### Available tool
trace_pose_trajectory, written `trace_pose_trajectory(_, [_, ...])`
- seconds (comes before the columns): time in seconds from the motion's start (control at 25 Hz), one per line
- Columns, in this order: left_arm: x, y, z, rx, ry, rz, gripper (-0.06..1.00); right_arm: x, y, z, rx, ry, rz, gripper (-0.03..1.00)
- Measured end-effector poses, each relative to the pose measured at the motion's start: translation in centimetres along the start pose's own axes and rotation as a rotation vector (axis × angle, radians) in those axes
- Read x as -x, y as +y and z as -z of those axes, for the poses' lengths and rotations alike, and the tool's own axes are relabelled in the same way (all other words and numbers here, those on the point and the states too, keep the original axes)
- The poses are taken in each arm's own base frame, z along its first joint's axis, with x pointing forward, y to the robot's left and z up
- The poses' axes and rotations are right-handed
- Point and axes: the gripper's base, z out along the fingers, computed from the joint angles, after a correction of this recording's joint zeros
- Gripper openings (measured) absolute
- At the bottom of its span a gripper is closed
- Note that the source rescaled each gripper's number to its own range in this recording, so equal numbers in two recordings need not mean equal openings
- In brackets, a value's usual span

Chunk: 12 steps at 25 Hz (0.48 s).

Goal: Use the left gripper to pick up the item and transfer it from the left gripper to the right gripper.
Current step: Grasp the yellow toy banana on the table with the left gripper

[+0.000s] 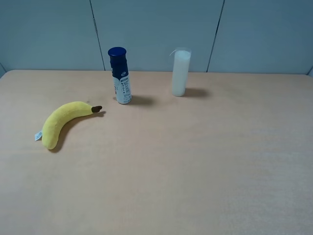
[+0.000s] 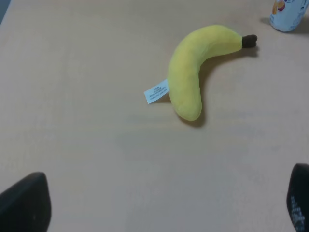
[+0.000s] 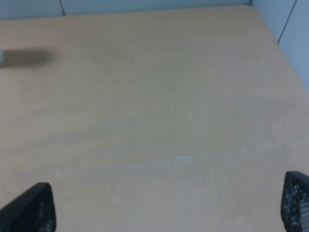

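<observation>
The yellow plush banana (image 1: 62, 121) lies flat on the left of the table, its dark brown stem tip pointing toward the blue-capped bottle and its white tag at the blunt end. Neither arm shows in the exterior high view. In the left wrist view the banana (image 2: 193, 67) lies some way ahead of my left gripper (image 2: 164, 208), whose two black fingertips (image 2: 26, 203) stand wide apart and empty. In the right wrist view my right gripper (image 3: 164, 208) is also wide open and empty over bare table.
A blue-capped bottle (image 1: 120, 76) stands upright behind the banana; its base shows in the left wrist view (image 2: 287, 14). A white cylinder (image 1: 180, 73) stands to its right, near the back wall. The tan tabletop (image 1: 205, 161) stretches to the right.
</observation>
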Motion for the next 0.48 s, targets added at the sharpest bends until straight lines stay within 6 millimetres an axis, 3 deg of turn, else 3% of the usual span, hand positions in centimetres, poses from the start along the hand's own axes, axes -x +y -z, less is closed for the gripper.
trace_pose_trajectory(0.48, [0.0,0.0,0.0,0.0,0.0,0.0,0.98,0.0,0.0,0.0,0.0,0.0,0.0,1.0])
